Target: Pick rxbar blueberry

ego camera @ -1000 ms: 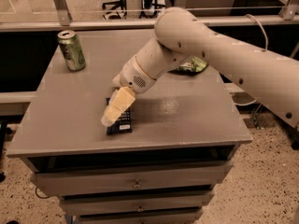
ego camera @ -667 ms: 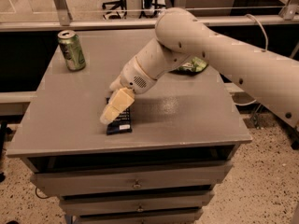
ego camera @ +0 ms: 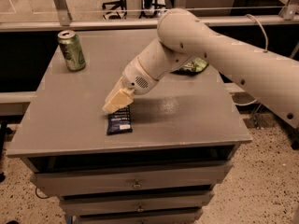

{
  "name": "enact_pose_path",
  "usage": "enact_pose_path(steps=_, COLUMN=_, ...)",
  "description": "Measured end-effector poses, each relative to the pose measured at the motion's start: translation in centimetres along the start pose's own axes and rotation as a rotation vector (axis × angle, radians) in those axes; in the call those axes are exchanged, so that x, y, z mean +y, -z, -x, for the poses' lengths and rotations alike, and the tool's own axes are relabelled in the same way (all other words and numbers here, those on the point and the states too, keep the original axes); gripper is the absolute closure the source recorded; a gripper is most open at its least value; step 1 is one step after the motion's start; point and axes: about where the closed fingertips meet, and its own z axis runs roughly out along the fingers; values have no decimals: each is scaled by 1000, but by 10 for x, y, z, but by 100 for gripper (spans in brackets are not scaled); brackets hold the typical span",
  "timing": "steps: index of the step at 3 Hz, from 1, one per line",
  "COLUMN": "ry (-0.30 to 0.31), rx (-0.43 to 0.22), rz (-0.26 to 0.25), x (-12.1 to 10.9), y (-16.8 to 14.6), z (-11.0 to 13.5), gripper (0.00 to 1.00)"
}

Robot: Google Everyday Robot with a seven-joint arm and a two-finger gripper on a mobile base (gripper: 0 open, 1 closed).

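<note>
The rxbar blueberry [ego camera: 119, 122], a flat dark navy bar with white text, lies on the grey table [ego camera: 74, 125] near its front edge, left of the middle. My gripper [ego camera: 113, 106] reaches down from the right on the big white arm and sits right over the bar's far end. Its cream-coloured fingers [ego camera: 117, 100] hide the bar's top edge. I cannot tell whether they touch the bar.
A green soda can [ego camera: 71, 50] stands upright at the back left of the table. A green chip bag [ego camera: 192, 66] lies at the back right, partly behind my arm. Drawers sit below the tabletop. A rail runs behind the table.
My gripper's fingers have closed a good way. My gripper stays over the bar's far end, perhaps very slightly lower. The bar lies where it was.
</note>
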Motion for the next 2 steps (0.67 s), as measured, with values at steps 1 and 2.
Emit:
enact_pose_path(steps=1, ry=-3, rx=2, rz=-4, x=-2, y=2, z=-1, gripper=87)
enact_pose_path(steps=2, ry=1, rx=8, rz=-9, x=-6, y=6, z=1, gripper=100)
